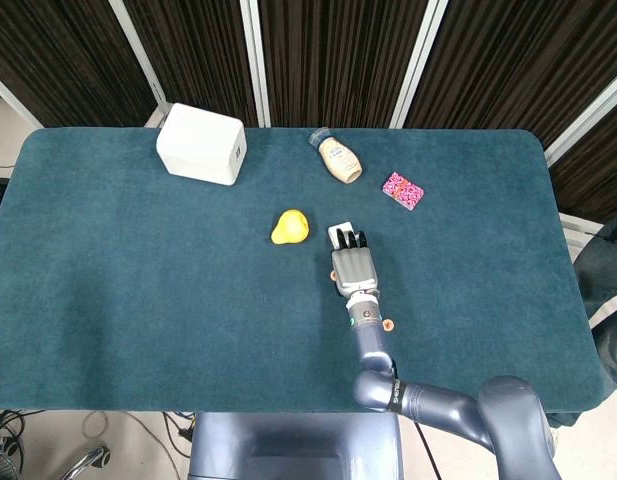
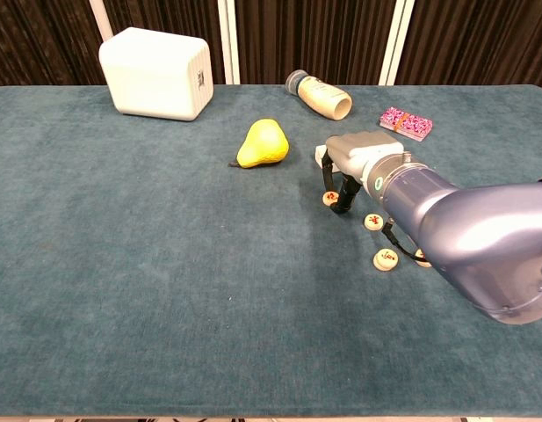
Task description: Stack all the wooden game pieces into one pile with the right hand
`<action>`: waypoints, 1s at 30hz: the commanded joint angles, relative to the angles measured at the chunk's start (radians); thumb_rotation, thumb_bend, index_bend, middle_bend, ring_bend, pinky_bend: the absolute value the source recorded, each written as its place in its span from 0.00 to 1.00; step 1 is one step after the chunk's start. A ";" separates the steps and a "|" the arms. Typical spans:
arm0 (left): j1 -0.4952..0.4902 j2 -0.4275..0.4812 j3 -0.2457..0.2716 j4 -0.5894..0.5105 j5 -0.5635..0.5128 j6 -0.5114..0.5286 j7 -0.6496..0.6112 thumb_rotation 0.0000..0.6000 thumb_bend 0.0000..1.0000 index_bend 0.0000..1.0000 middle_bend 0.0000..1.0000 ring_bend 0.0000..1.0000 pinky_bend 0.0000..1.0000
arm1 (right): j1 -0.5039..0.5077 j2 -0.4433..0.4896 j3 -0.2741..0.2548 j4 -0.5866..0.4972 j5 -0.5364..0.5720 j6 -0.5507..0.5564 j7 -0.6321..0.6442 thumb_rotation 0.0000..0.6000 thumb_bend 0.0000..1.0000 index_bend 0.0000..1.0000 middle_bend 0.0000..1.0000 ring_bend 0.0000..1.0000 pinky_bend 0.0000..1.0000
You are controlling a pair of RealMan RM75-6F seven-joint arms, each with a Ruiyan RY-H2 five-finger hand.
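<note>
Several round wooden game pieces with red marks lie flat and apart on the blue cloth in the chest view: one (image 2: 330,199) under my right hand, one (image 2: 373,221) just right of it, one (image 2: 386,259) nearer, and one (image 2: 422,258) half hidden by my forearm. My right hand (image 2: 348,167) hangs over the first piece, dark fingertips (image 2: 343,200) pointing down on either side of it, nothing lifted. In the head view the right hand (image 1: 353,262) covers most pieces; only one piece (image 1: 388,324) shows beside the wrist and part of another at the hand's left edge. The left hand appears in neither view.
A yellow pear (image 2: 263,143) lies just left of the hand. Behind it are a tipped bottle (image 2: 321,94), a pink packet (image 2: 405,123) and, far left, a white box (image 2: 156,72). The blue table (image 2: 148,290) spreads left and forward.
</note>
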 commanded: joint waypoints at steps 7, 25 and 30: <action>0.001 0.001 -0.001 0.003 0.001 0.001 -0.008 1.00 0.09 0.00 0.00 0.00 0.08 | -0.002 0.002 0.008 -0.012 -0.007 0.006 0.005 1.00 0.38 0.51 0.00 0.00 0.00; 0.002 -0.001 0.002 -0.004 0.009 0.008 0.004 1.00 0.09 0.00 0.00 0.00 0.08 | -0.184 0.371 -0.122 -0.628 -0.170 0.174 0.017 1.00 0.38 0.51 0.00 0.00 0.00; 0.000 -0.003 0.003 -0.006 0.012 0.008 0.009 1.00 0.09 0.00 0.00 0.00 0.08 | -0.255 0.439 -0.213 -0.761 -0.228 0.212 0.052 1.00 0.39 0.51 0.00 0.00 0.00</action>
